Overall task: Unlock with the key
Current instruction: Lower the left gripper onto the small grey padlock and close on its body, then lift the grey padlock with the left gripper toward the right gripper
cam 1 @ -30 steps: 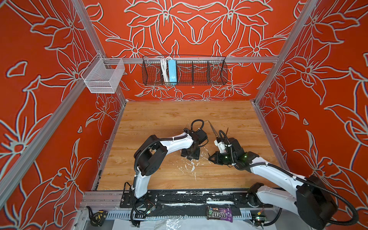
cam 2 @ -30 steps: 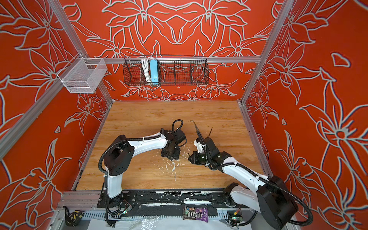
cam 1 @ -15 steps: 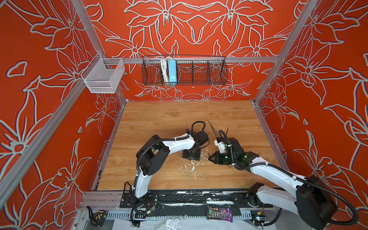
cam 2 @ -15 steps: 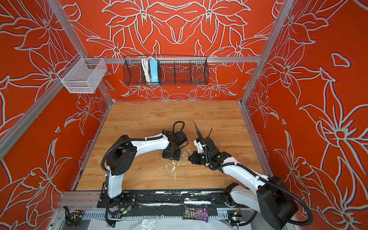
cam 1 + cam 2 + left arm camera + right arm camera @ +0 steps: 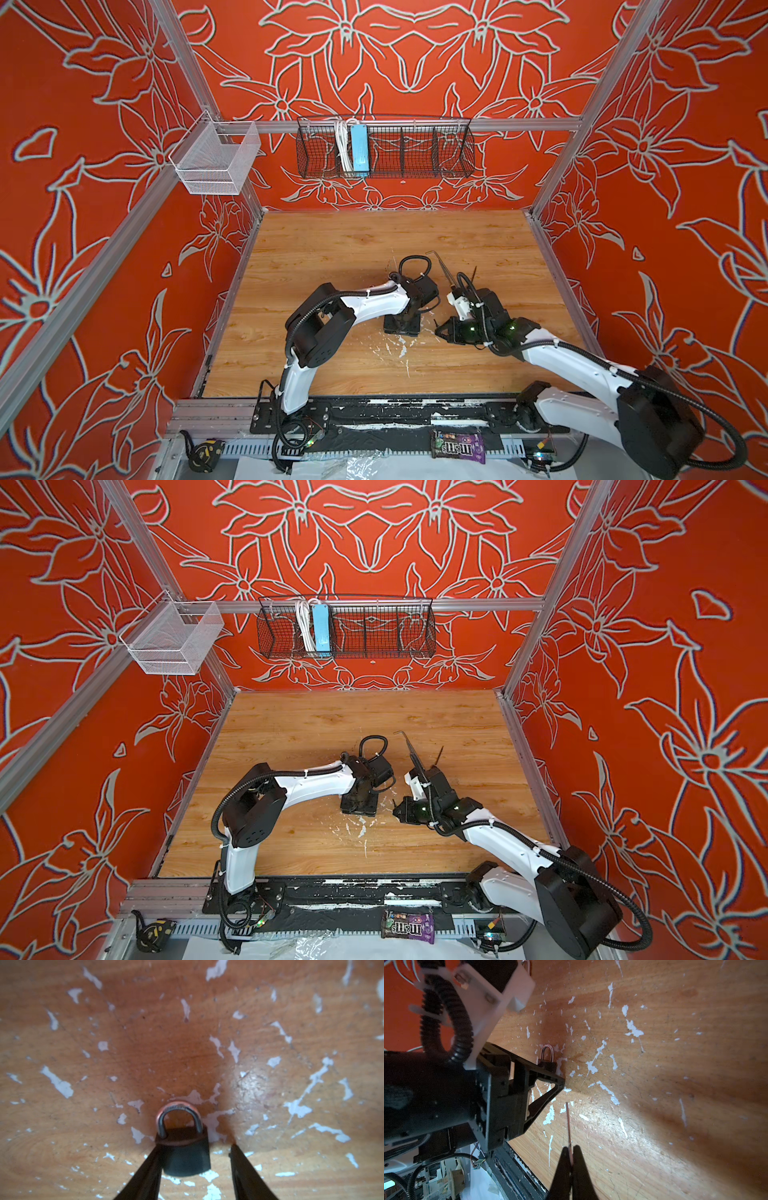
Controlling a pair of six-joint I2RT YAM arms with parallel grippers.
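- Padlock [image 5: 185,1153] sits on the wooden tabletop [image 5: 83,1053] between the fingers of my left gripper [image 5: 195,1147]. Its shackle looks seated in the body on both legs, so I judge it locked.
- My left jaws stand partly open around the lock body. One finger [image 5: 150,1167] touches its side, while the other is clear of it with bare wood showing between. That is a straddle, not yet a firm hold.
- My right gripper [image 5: 571,1149] is closed tight on the key [image 5: 568,1122]. Its thin blade sticks straight out ahead of my fingertips, seen edge-on.
- Key tip and padlock are near each other but apart. The lock sits beyond the tip and off to one side, partly behind my left finger in the right wrist view.
- Done, as I read it: key in hand, lock bracketed.
- Left to do: pinch the lock steady and find the keyhole, which I cannot see in any view. Then insert the key, turn it and free the shackle.
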